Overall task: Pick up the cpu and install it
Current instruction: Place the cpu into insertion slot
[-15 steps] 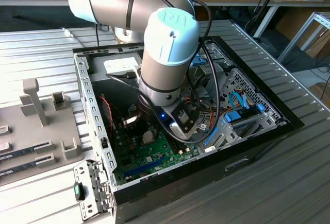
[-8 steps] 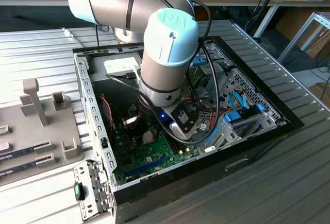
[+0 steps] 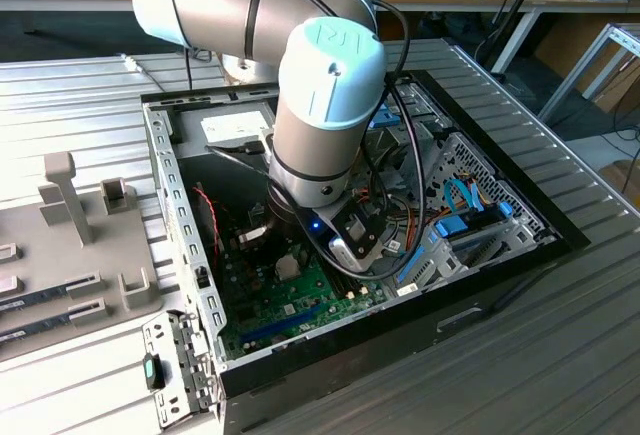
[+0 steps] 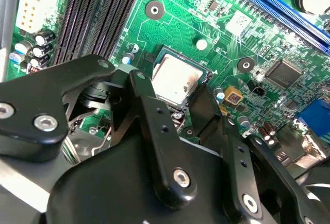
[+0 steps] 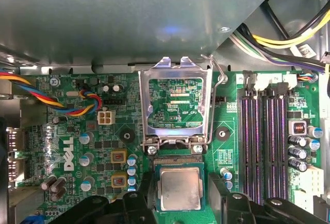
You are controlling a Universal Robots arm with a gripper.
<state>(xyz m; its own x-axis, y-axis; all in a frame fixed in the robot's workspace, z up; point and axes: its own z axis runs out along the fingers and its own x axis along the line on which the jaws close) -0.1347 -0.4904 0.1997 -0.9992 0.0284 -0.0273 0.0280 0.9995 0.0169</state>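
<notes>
The cpu [image 5: 179,188], a small square chip with a silver top, lies flat in the dark socket on the green motherboard [image 5: 124,131]. My gripper [image 5: 179,195] hangs just above it, open, one black finger [image 5: 139,201] on each side of the socket and a thin gap to the chip's edges. In the second wrist view the cpu [image 4: 178,80] shows between the same fingers [image 4: 142,82] of the gripper [image 4: 175,92]. The hinged metal socket frame [image 5: 178,105] stands raised behind the chip. In the exterior view the arm's wrist [image 3: 320,105] reaches down into the computer case [image 3: 165,175].
Empty memory slots [image 5: 263,141] run beside the socket, and a bare wire lever [image 5: 219,77] rises by the frame. Coloured cables [image 5: 77,100] and a grey metal box [image 5: 129,13] crowd the board's far side. A grey fixture tray [image 3: 70,235] lies at the exterior view's left.
</notes>
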